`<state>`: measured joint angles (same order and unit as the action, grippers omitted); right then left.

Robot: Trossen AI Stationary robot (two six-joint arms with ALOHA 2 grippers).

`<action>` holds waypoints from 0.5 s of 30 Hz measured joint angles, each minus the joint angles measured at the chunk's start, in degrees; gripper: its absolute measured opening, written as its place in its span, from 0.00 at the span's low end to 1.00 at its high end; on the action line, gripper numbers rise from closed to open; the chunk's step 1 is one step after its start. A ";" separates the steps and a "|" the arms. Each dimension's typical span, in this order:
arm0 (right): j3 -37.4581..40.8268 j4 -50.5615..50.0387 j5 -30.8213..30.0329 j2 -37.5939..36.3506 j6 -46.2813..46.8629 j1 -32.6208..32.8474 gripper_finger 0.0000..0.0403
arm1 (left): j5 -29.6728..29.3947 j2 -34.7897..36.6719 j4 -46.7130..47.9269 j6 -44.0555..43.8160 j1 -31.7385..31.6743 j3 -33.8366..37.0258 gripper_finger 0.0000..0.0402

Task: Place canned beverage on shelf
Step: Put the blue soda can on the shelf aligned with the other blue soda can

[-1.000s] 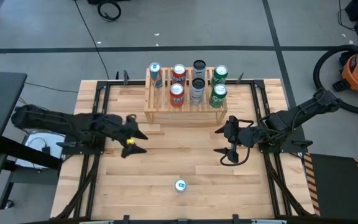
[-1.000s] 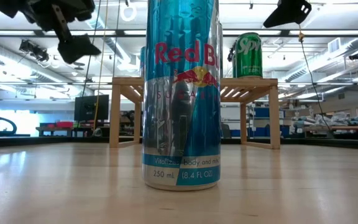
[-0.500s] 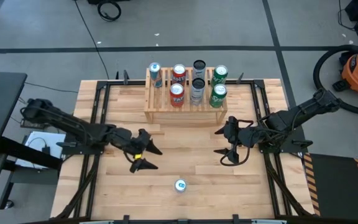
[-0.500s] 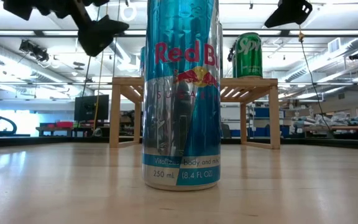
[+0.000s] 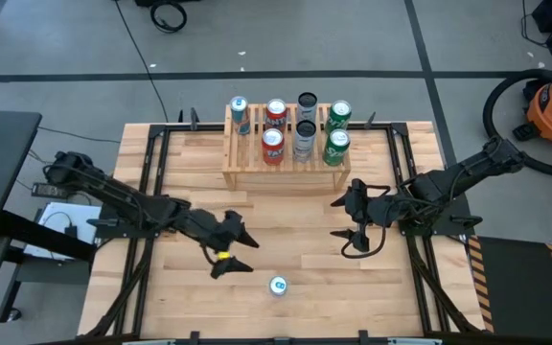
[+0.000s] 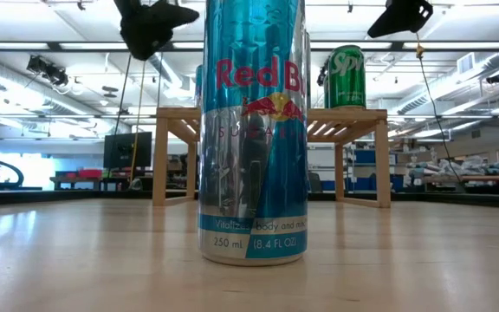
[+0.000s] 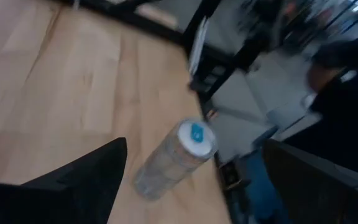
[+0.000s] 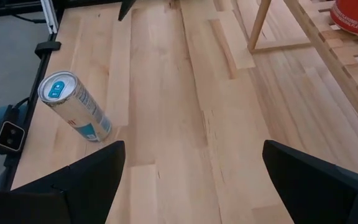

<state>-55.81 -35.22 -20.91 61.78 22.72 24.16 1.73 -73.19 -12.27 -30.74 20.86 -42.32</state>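
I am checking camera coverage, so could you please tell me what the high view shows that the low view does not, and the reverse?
Only the high view shows the whole wooden table, the open left gripper near the lone can, the open right gripper, and seven cans on the shelf. Only the low view shows the can's Red Bull label and the room behind. Both show the tall blue-and-silver can and the light slatted wooden shelf.

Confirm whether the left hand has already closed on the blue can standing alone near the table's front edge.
No: in the high view the left hand is open and apart from the blue can, which stands untouched.
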 joint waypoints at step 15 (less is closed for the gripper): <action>0.00 -0.50 1.29 0.00 -2.32 -0.02 0.97 | -5.36 -20.85 27.97 1.50 4.40 -29.06 0.93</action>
<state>-55.81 -35.72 -19.62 61.78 20.40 24.14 -3.63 -94.05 15.70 -29.24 25.26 -71.38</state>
